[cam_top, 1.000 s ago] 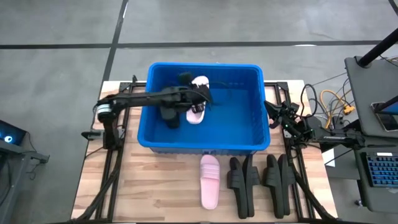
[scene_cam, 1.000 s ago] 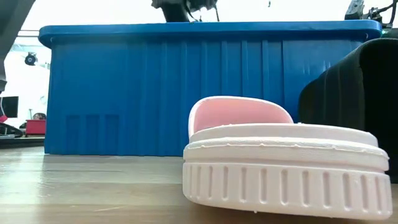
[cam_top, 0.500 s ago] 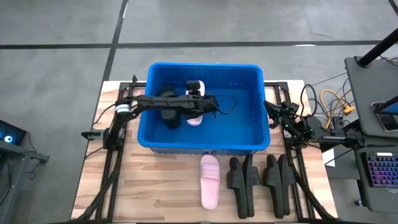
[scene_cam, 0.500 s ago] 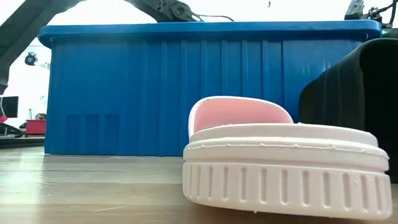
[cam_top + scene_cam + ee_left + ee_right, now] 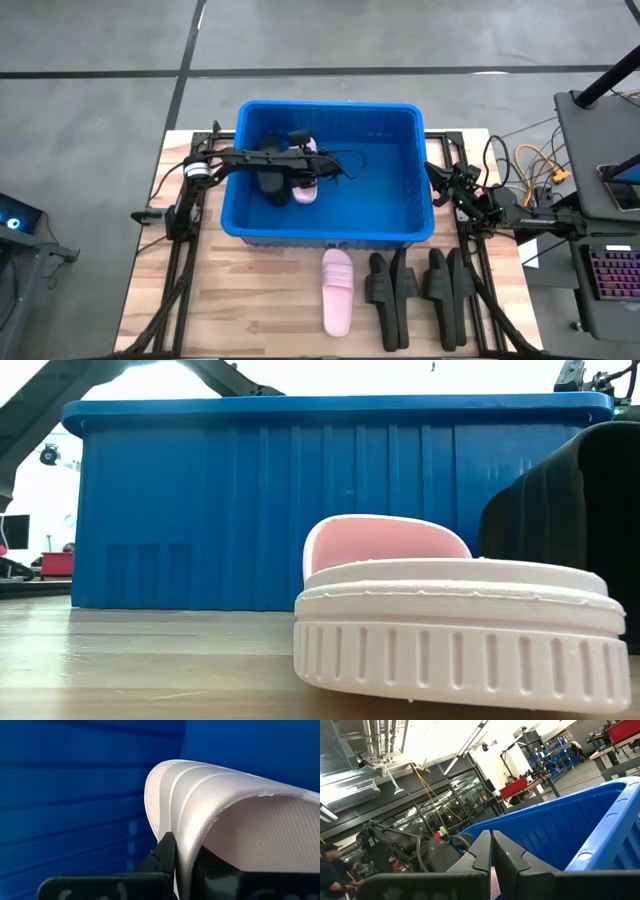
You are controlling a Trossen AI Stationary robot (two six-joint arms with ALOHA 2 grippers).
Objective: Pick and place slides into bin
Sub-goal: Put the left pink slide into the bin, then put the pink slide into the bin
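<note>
The blue bin (image 5: 400, 215) stands at the table's far middle. My left gripper (image 5: 300, 160) reaches into it from the left and is shut on a pale pink slide (image 5: 304, 185), which fills the left wrist view (image 5: 240, 805). A black slide (image 5: 272, 186) lies in the bin beside it. On the table in front of the bin lie another pink slide (image 5: 337, 291) and several black slides (image 5: 392, 292), soles down. My right gripper (image 5: 492, 847) is shut and empty, beside the bin's right wall (image 5: 445, 180). My left gripper pinches the pink slide's curved strap at its edge (image 5: 186, 851). One finger (image 5: 164, 854) is on the outer side and the other (image 5: 220, 872) is under the arch. The slide is inside the bin; whether it rests on the floor, I cannot tell.
The low view shows the bin's ribbed near wall (image 5: 300, 510), the pink slide (image 5: 450, 620) close in front and a black slide (image 5: 570, 520) at the right. Bare wooden table lies at the front left (image 5: 240, 300). Cables and a laptop stand off the right edge.
My left gripper has gone down into the bin with the pink slide, a little toward the table's left and near edges. It has stayed shut on the slide. The arm has sunk toward the bin's rim.
</note>
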